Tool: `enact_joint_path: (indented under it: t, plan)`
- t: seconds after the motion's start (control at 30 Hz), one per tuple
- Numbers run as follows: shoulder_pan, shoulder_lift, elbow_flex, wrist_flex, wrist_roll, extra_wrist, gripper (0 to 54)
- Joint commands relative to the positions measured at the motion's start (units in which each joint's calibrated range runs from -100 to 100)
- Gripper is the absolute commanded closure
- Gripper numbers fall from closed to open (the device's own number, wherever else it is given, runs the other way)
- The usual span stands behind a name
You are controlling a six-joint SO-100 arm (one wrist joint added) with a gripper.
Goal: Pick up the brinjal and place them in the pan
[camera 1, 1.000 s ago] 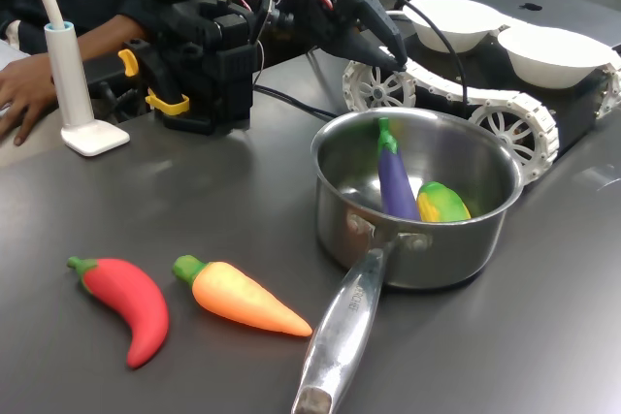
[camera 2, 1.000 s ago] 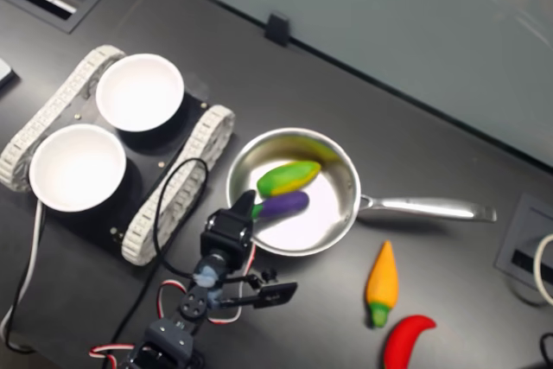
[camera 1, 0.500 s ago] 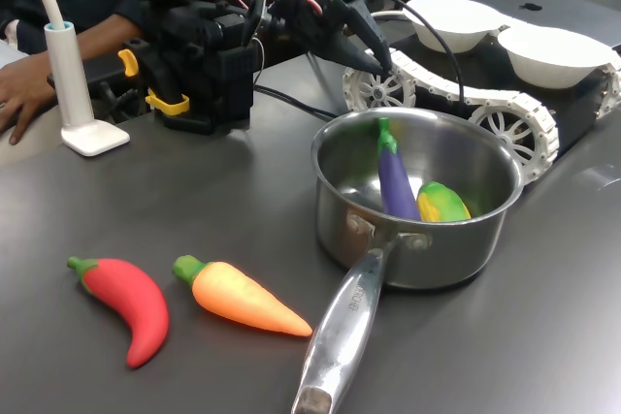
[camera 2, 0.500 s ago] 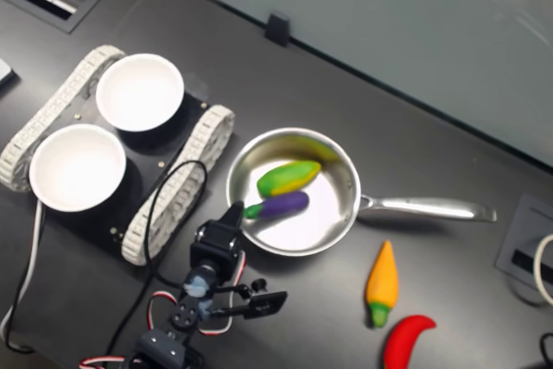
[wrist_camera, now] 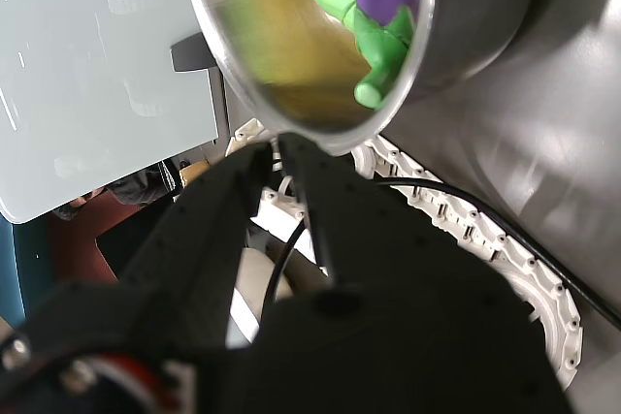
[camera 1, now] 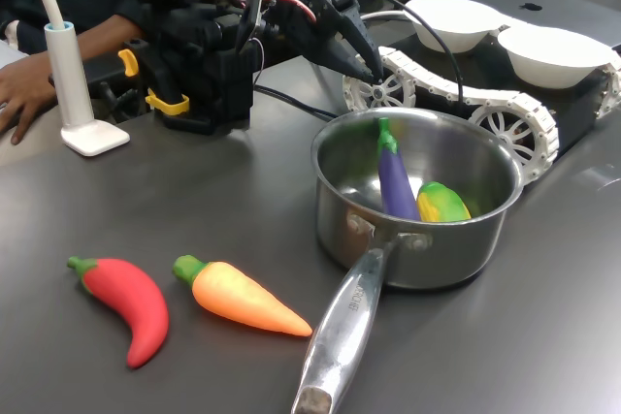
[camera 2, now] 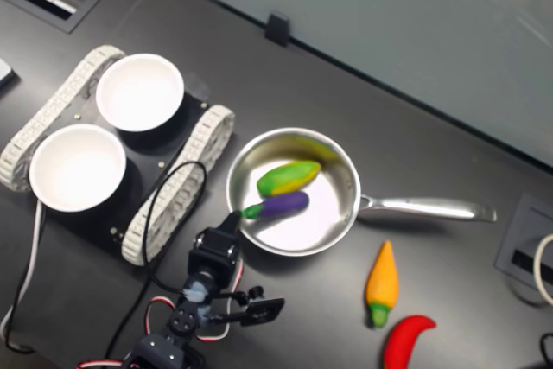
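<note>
The dark-purple brinjal lies inside the steel pan, its green stem cap leaning against the wall nearest the arm. A yellow-green toy vegetable lies beside it in the pan. My gripper hangs just outside the pan's rim, above the table, holding nothing. Its black fingers stand together, shut.
An orange carrot and a red chilli lie beside the pan's long handle. A tracked vehicle carrying two white bowls stands close by the gripper. A person's hand rests near a white stand.
My gripper has drawn back from over the pan's rim toward the arm's base. The brinjal stays lying in the pan.
</note>
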Motion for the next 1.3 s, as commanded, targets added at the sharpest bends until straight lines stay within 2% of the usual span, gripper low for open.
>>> enact_joint_path:
  t: [0.0, 0.33, 0.63, 0.93, 1.27]
  plan:
    - [1.5, -0.9, -2.1, 0.3, 0.2, -1.2, 53.4]
    - [3.8, -0.9, -2.7, 4.7, 0.6, -2.6, 53.4]
    - [3.4, -0.9, -2.0, 10.8, 0.6, -3.7, 53.3]
    - [3.3, -0.9, -0.4, 14.6, 2.1, -4.4, 53.3]
    - [3.3, -0.9, 4.9, 13.6, 2.3, -4.4, 53.3]
